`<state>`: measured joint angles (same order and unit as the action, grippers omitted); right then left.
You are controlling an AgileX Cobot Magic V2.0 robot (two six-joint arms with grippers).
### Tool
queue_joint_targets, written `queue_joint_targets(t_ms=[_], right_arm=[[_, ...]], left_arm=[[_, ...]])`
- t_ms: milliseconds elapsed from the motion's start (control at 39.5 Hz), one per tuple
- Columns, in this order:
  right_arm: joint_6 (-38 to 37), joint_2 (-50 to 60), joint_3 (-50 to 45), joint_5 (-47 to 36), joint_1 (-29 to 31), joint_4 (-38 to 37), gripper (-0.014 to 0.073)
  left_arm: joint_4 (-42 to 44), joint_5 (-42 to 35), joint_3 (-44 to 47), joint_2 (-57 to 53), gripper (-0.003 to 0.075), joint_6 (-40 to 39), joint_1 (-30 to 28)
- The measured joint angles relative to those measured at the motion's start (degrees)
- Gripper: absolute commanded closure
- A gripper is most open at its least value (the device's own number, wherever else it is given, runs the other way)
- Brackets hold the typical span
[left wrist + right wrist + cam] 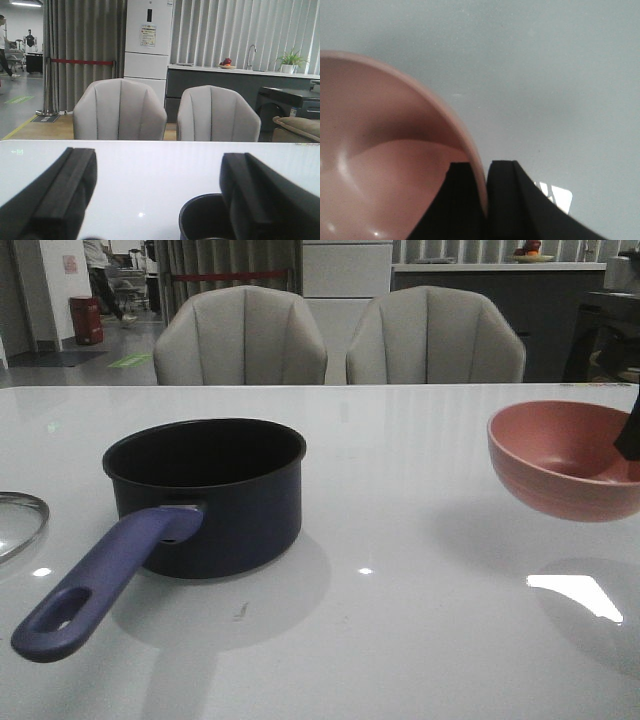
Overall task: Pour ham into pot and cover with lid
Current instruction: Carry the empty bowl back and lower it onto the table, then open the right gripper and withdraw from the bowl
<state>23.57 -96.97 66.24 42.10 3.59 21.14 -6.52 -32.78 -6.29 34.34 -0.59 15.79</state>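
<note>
The dark navy pot [205,495] stands left of the table's middle, its long purple-blue handle [95,590] pointing toward the front left. Only an edge of the glass lid [18,520] shows, at the far left. A pink bowl [560,460] hangs above the table at the right. My right gripper [482,172] is shut on the rim of this bowl [380,150]. What shows of the bowl's inside is bare, and the ham is not in view. My left gripper [157,165] is open and holds nothing, with the pot's rim [202,217] just beyond its fingers.
The glossy white table [400,640] reflects ceiling lights. Two grey chairs [240,340] [435,340] stand behind its far edge. The bowl's shadow lies on the table below it.
</note>
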Motion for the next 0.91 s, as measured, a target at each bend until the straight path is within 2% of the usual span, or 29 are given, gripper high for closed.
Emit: queue_joint_targets(t_ms=[76, 405, 708, 910], right_arm=[[0.00, -1.16, 0.00, 0.00, 0.00, 0.00, 0.0449], [0.00, -3.88, 0.00, 0.56, 0.00, -0.08, 0.0257], [-0.13, -3.08, 0.96, 0.66, 0.00, -2.62, 0.0245], [0.09, 3.89, 1.33, 0.66, 0.00, -3.20, 0.0245]], left_arm=[[0.00, 0.00, 0.00, 0.00, 0.0169, 0.00, 0.00], [0.00, 0.00, 0.00, 0.00, 0.0169, 0.00, 0.00], [0.00, 0.00, 0.00, 0.00, 0.0169, 0.00, 0.00], [0.00, 0.00, 0.00, 0.00, 0.0169, 0.00, 0.00]])
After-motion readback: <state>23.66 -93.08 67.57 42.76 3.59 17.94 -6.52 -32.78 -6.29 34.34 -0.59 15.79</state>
